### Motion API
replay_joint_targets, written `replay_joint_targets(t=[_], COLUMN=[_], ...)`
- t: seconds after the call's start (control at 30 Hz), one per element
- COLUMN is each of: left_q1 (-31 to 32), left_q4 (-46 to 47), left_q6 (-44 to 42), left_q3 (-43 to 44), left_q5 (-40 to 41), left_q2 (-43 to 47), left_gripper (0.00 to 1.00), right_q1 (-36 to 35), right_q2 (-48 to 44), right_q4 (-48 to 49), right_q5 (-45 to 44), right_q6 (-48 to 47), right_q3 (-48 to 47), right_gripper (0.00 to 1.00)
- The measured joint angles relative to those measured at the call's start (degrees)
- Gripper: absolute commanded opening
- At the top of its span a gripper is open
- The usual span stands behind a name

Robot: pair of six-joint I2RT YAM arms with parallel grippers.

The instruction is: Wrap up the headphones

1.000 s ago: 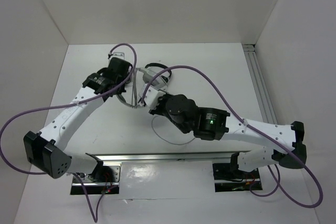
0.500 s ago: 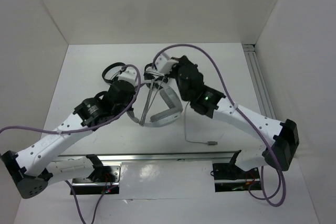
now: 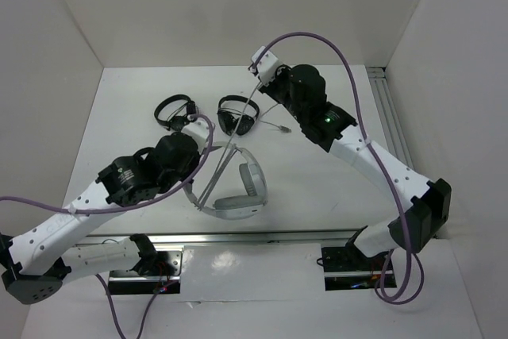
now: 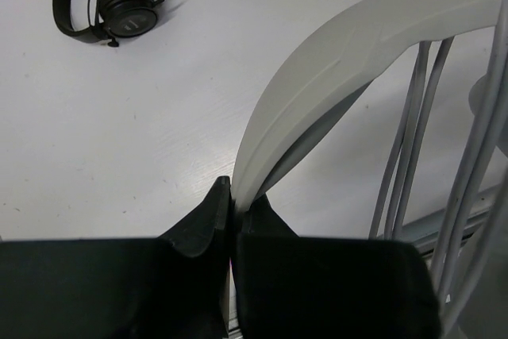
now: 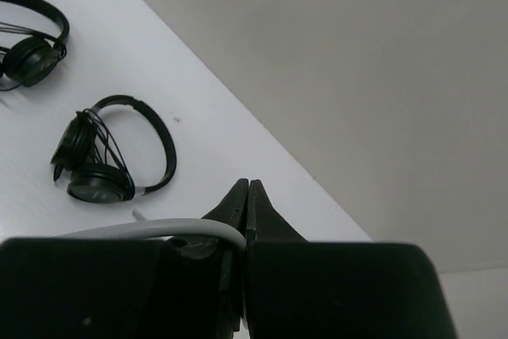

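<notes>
The white and light-grey headphones (image 3: 238, 188) are held up near the table's front middle. My left gripper (image 3: 194, 183) is shut on their wide headband (image 4: 357, 45), jaws pinching its middle. The thin grey cable (image 3: 226, 152) runs taut from the headband up to my right gripper (image 3: 259, 77), which is raised at the far middle. Several cable strands (image 4: 413, 132) lie across the headband. My right gripper (image 5: 248, 190) is shut on the cable (image 5: 159, 230). The cable's plug end (image 3: 282, 127) hangs loose near the right arm.
Two small black headphones lie at the back of the table, one on the left (image 3: 175, 110) and one in the middle (image 3: 236, 115); both also show in the right wrist view (image 5: 111, 156). A metal rail (image 3: 393, 132) runs along the right wall.
My right gripper has swung to the far side and up, pulling the cable taut. My left gripper has drawn the headphones toward the near edge.
</notes>
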State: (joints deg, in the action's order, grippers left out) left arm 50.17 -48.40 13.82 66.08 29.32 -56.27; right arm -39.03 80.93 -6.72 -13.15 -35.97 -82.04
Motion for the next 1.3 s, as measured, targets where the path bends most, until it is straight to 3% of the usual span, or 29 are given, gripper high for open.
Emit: replay_joint_targets(t=[0.27, 0.6, 0.7, 0.87, 0.97, 1.1, 1.3], left_q1=[-0.1, -0.3, -0.3, -0.3, -0.2, -1.0, -2.5], left_q4=[-5.0, -9.9, -7.2, -6.6, -8.7, -7.6, 4.8], left_q6=[0.3, 1.5, 1.5, 1.1, -0.6, 0.7, 4.2], left_q3=[13.3, 23.4, 25.4, 28.6, 34.7, 39.0, 42.3], left_q5=[0.3, 1.5, 1.5, 1.5, 1.5, 0.0, 0.8], left_q2=[-0.1, -2.5, -1.6, -3.1, -9.0, -14.1, -18.1], left_gripper=[0.00, 0.00, 0.00, 0.00, 0.00, 0.00, 0.00], right_q1=[7.1, 9.9, 7.0, -5.0, -8.4, -9.0, -13.4], right_q2=[7.1, 8.9, 8.7, 8.3, 9.3, 12.9, 19.0], right_q4=[3.7, 12.5, 18.6, 33.1, 41.2, 55.6, 70.1], right_q5=[5.6, 23.1, 29.9, 36.5, 39.3, 39.5, 42.9], right_q6=[11.0, 27.0, 30.7, 37.1, 40.8, 46.2, 55.3], right_q3=[4.0, 5.5, 11.9, 26.7, 29.1, 29.5, 36.5], right_gripper=[0.00, 0.00, 0.00, 0.01, 0.01, 0.09, 0.09])
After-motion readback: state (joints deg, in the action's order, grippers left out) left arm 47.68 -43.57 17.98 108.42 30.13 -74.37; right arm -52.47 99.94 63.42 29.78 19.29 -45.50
